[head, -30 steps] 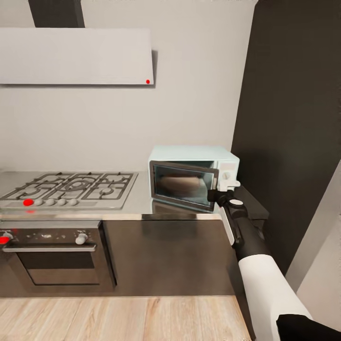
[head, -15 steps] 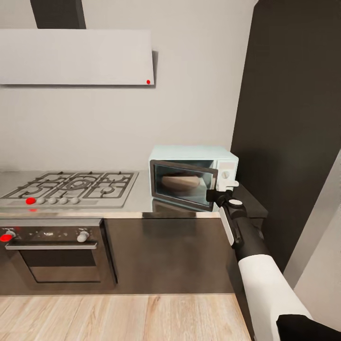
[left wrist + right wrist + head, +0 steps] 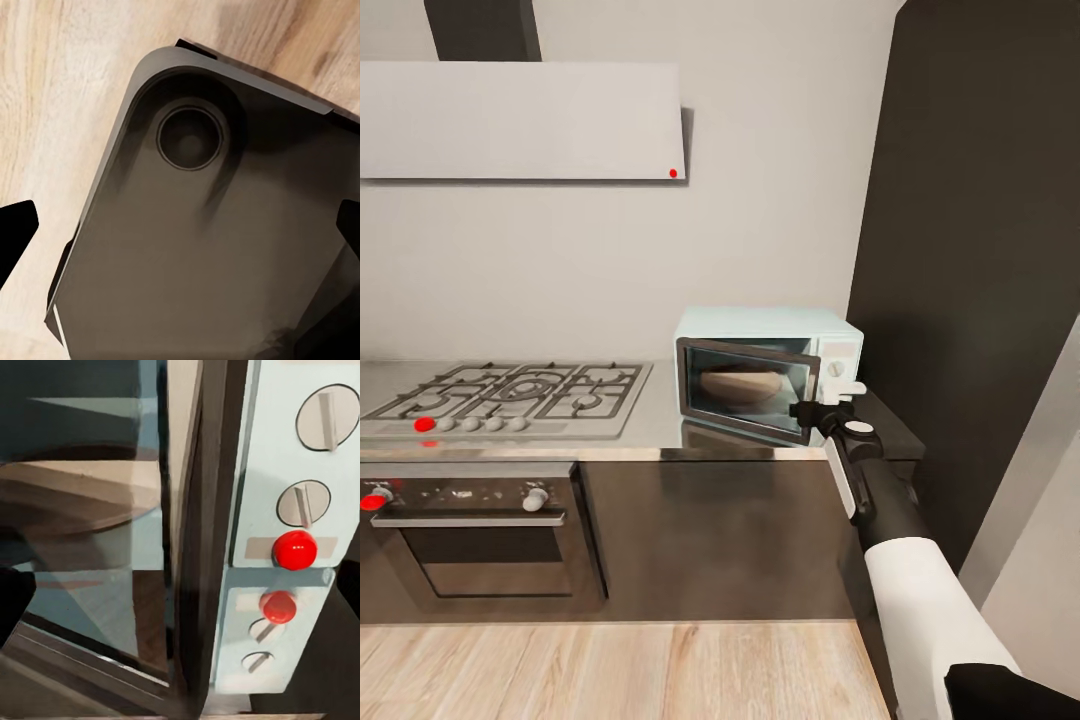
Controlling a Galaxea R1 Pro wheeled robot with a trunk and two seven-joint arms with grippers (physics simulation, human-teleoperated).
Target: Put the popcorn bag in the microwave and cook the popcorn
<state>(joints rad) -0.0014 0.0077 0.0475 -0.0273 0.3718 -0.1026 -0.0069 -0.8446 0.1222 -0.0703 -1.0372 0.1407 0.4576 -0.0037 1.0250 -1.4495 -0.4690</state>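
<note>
Now the right end effector (image 3: 812,410) sits a touch further toward 9 o'clock than half a second ago, pressed against the dark door frame of the microwave (image 3: 770,372) beside its knob panel; whether its fingers are parted or clenched I cannot tell. A second ago the glass already showed a tan mound, likely the popcorn bag (image 3: 738,385), inside, as it does now. The door looks nearly closed, so heating seems the remaining step. The red button (image 3: 294,549) lies close. The steel tabletop (image 3: 655,425) carries a gas hob (image 3: 510,395) at 9 o'clock of the microwave, above an oven (image 3: 475,535) and wooden floor (image 3: 610,670).
</note>
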